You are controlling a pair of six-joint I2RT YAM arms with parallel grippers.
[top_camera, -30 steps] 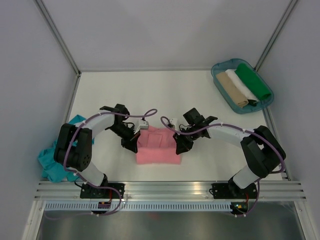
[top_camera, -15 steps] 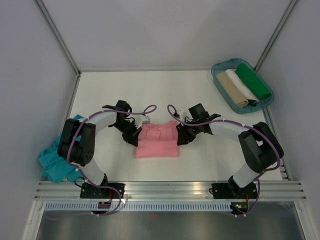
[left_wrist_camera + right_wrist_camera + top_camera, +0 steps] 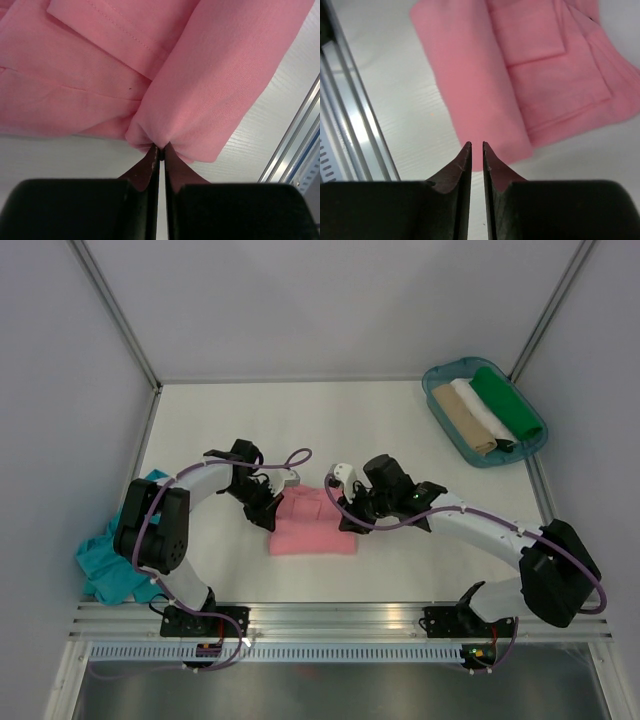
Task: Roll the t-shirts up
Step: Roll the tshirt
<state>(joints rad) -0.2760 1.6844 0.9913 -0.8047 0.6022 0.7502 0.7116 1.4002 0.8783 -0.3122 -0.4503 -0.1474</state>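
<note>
Salmon-pink t-shirt (image 3: pixel 312 532): folded pad, near edge rolled, mid-worktop (image 3: pixel 400 430) between the arms. Left fingers (image 3: pixel 149 167) clenched on its fold. Right fingers (image 3: pixel 462 162) narrowly parted, released; since earlier, shifted inward over the cloth.

Top external: we look steeply down from above and behind the arms (image 3: pixel 480 525) over the whole counter (image 3: pixel 400 430). Left wrist: we sit close behind the left claw (image 3: pixel 161 148), facing the salmon-pink t-shirt (image 3: pixel 215 75). Right wrist: same, behind the right claw (image 3: pixel 476 146). All three views share that shirt.
</note>
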